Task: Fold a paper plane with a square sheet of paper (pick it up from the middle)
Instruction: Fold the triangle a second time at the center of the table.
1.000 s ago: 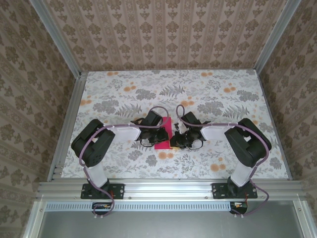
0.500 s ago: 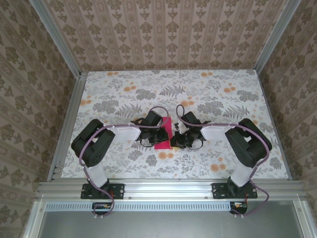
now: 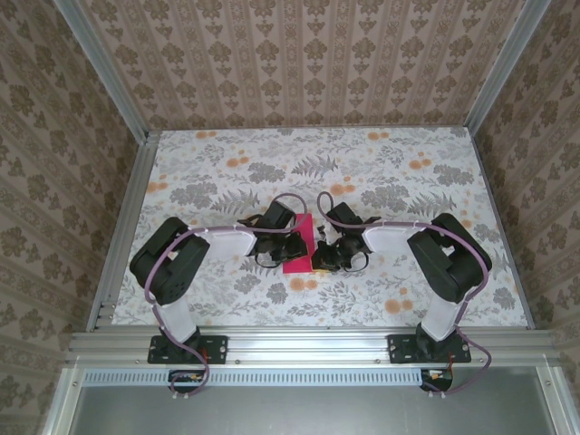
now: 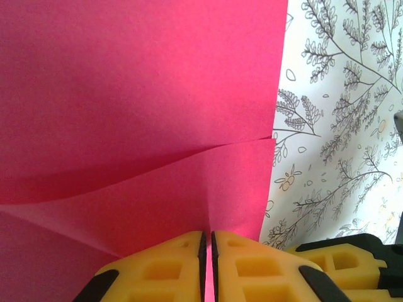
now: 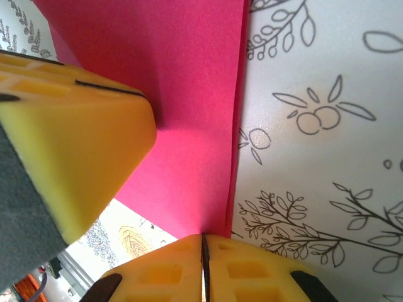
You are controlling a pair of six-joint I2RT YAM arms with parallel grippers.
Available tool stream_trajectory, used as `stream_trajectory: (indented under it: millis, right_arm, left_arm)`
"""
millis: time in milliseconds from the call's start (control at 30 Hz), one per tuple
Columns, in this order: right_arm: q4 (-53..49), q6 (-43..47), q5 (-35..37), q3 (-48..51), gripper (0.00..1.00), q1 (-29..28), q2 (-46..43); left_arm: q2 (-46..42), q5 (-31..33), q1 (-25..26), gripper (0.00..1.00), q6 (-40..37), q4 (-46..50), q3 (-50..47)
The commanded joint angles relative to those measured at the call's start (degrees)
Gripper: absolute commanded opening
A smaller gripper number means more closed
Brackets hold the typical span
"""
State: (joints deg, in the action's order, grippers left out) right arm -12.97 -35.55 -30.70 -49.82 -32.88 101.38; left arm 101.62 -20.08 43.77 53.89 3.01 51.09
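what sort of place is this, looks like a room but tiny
Probably a robot test cell: aluminium frame, wallpaper-patterned panel walls, two arms bolted at a floral table, pinching a square sheet of paper.

A flowery table (image 3: pixel 408 190) inside patterned walls (image 3: pixel 299 54).
The table has a white top with grey leaves and orange flowers. Brown wallpaper stands around it. A shiny metal rail (image 3: pixel 308 344) runs along the near edge.
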Motion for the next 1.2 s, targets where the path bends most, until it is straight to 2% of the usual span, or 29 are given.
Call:
stream_trajectory:
  millis: [0,333,433,567,700,1167]
  right_arm:
    - [-8.53,2.01,8.80,0.23,0.11,0.10,2.68]
    - [-9.61,2.59,10.01,1.22,0.11,0.11,2.27]
    - [-7.17,2.28,6.37,1.25,0.12,0.40,0.63]
    - [-4.21,1.66,-1.98,-2.38,0.15,2.58,-4.83]
    - [-6.12,3.29,-2.77,-6.64,0.17,3.60,-8.51]
    - [-6.01,3.72,-0.59,-7.96,0.14,0.15,-1.29]
  left_arm:
    - [-0.64,0.31,-1.84,0.14,-2.50,1.48,0.25]
    - [0.32,-0.93,-5.04,0.14,-5.21,1.13,-0.27]
    - [0.80,-1.10,-5.27,0.14,-5.41,1.06,-0.53]
    - [1.34,-1.55,-4.93,0.14,-5.03,0.78,-1.00]
    - [1.65,-1.63,-4.62,0.14,-5.03,1.00,-1.22]
    - [1.61,-0.75,-4.14,0.14,-4.76,1.13,-1.00]
